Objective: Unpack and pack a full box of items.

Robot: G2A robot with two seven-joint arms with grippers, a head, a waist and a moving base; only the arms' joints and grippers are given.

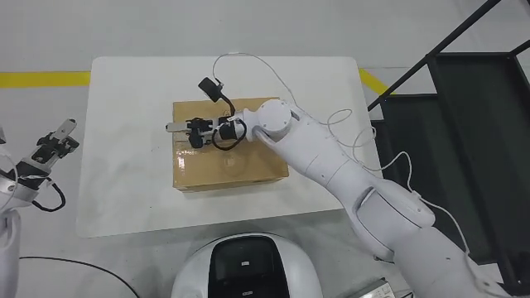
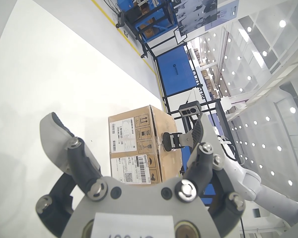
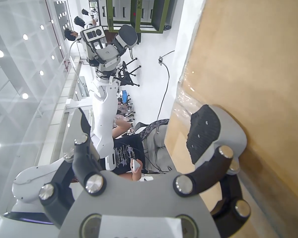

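Top view: left gripper [image 1: 60, 142] hangs off the worktop's [image 1: 124, 190] left edge, fingers spread, holding nothing, well apart from the cardboard box [image 1: 240, 170]. Box sits mid-worktop, flaps shut, clear tape [image 3: 186, 100] over the seam. Right gripper [image 1: 192, 131] is at the box's left top edge, fingers splayed and empty, one pad [image 3: 203, 134] on cardboard beside the tape. Risk: nothing braces the box, so a pull at the tape may drag or tip it. The pad may also skid off the slick tape.
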